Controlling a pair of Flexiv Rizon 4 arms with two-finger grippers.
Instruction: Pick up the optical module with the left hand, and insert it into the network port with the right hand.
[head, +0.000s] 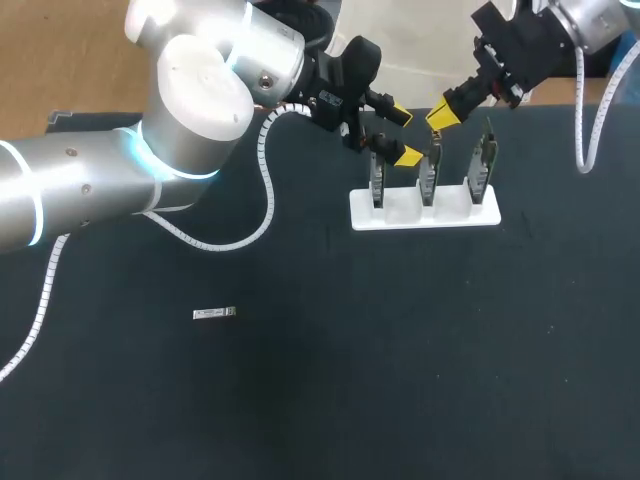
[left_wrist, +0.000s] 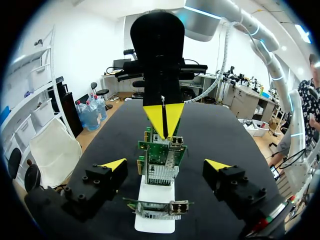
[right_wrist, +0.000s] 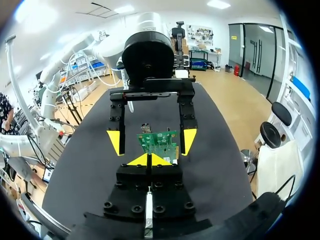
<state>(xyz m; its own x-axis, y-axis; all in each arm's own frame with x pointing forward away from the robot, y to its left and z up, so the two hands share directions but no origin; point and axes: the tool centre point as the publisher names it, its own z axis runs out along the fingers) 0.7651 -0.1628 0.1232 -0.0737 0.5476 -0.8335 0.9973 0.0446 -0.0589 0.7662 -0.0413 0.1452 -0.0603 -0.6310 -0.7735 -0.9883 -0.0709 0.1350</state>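
Head view: your left gripper (head: 404, 134) sat wide open beside the network cards (head: 484, 160), and your right gripper (head: 442, 117) was shut and empty above them, with the slim optical module (right_wrist: 148, 206) lying on the table. A tilted approach could've jammed it against the port.

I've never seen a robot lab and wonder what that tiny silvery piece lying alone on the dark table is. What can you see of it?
The optical module is a small, slim, rectangular bar that looks like silvery metal. It lies flat on the black table, lengthwise across the head view, well to the left of the white rack of green boards. Nothing touches it. Finer detail is too small to make out.
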